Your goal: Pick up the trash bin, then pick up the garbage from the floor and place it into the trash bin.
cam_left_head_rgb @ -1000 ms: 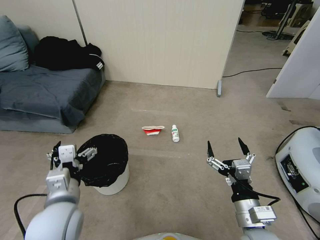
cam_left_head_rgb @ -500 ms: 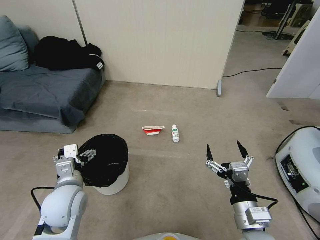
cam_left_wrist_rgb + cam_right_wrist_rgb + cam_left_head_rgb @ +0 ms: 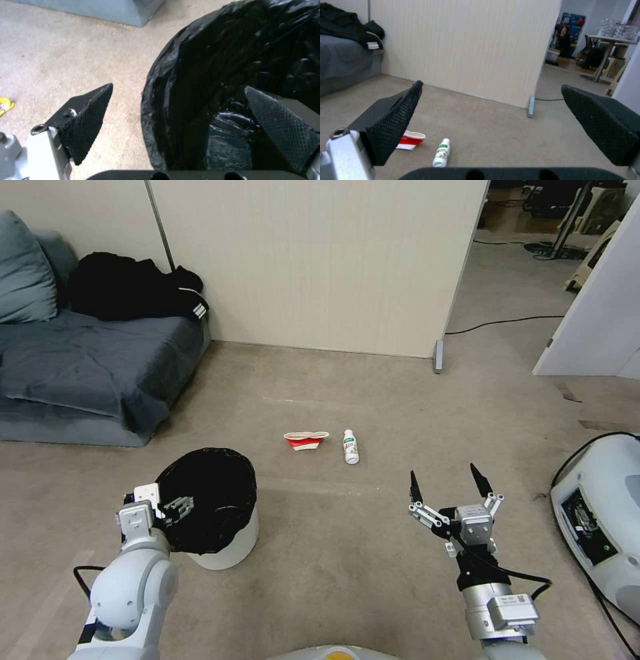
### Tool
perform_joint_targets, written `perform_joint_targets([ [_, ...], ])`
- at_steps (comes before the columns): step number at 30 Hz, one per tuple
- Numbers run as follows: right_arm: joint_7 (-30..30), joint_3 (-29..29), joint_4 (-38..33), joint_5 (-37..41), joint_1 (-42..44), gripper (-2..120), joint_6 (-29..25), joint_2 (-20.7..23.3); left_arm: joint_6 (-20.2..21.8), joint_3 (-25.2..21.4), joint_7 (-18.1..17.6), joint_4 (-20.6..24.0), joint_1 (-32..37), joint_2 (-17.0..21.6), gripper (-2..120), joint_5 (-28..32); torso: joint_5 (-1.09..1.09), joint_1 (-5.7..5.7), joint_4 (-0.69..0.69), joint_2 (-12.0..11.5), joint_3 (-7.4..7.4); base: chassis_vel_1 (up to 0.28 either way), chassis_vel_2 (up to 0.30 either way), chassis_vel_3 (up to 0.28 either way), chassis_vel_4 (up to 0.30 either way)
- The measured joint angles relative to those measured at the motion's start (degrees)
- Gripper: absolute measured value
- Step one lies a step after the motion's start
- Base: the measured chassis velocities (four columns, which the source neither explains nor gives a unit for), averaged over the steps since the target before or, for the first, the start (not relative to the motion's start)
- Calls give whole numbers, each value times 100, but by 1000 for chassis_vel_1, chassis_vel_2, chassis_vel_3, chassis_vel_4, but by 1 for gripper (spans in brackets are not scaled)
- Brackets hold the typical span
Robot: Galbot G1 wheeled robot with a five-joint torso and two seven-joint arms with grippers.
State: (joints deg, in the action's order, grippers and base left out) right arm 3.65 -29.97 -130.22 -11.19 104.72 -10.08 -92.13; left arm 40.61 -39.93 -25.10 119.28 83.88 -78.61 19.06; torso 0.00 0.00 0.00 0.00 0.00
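The trash bin [image 3: 227,550] is white with a black bag liner [image 3: 233,50] and stands on the floor at my left front. My left gripper [image 3: 165,501] is open at the bin's near left rim. In the left wrist view the left gripper [image 3: 178,86] straddles the rim, one finger [image 3: 85,120] outside and the other [image 3: 283,125] inside the liner. Garbage lies farther ahead: a red-and-white carton [image 3: 307,440] [image 3: 410,141] and a small white bottle [image 3: 350,447] [image 3: 441,152]. A yellow wrapper [image 3: 5,106] shows at the edge. My right gripper [image 3: 443,483] [image 3: 491,85] hangs open and empty, nearer me than the bottle.
A grey sofa [image 3: 80,360] with black clothing [image 3: 133,287] stands at the far left. A beige partition wall [image 3: 320,260] closes the back. A white machine [image 3: 600,513] with a cable sits at the right. Bare carpet lies between the bin and the litter.
My left arm has drawn back and lowered, bringing its gripper down onto the bin's near rim. The right gripper has sunk slightly toward me. Bin and litter have not moved.
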Motion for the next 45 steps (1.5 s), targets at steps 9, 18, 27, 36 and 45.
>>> perform_joint_targets([
  [9, 10, 33, 23, -53, 29, 100, -64, 0, 52, -98, -211, -249, -107, -111, 91, 175, 0, 0, 0, 0, 0, 0, 0, 0, 0],
  [18, 53, 66, 45, -113, 59, 100, -135, 0, 90, -87, -299, -581, -214, -220, 85, 422, 0, 0, 0, 0, 0, 0, 0, 0, 0],
  [27, 78, 62, 48, -155, 64, 100, -165, 0, 143, -91, -347, -734, -224, -318, 57, 687, 5, 0, 1, 0, 0, 0, 0, 0, 0],
  [36, -242, -46, -78, -187, -81, 100, -17, 0, 133, -92, -445, -726, -181, -370, 25, 866, 3, 0, 0, 1, -1, 0, 0, 0, 0],
  [45, -435, -31, -115, -106, -106, 100, -239, 0, 113, -25, -450, -535, -67, -460, 9, 834, 0, -1, 0, 1, -1, 0, 0, 0, 0],
])
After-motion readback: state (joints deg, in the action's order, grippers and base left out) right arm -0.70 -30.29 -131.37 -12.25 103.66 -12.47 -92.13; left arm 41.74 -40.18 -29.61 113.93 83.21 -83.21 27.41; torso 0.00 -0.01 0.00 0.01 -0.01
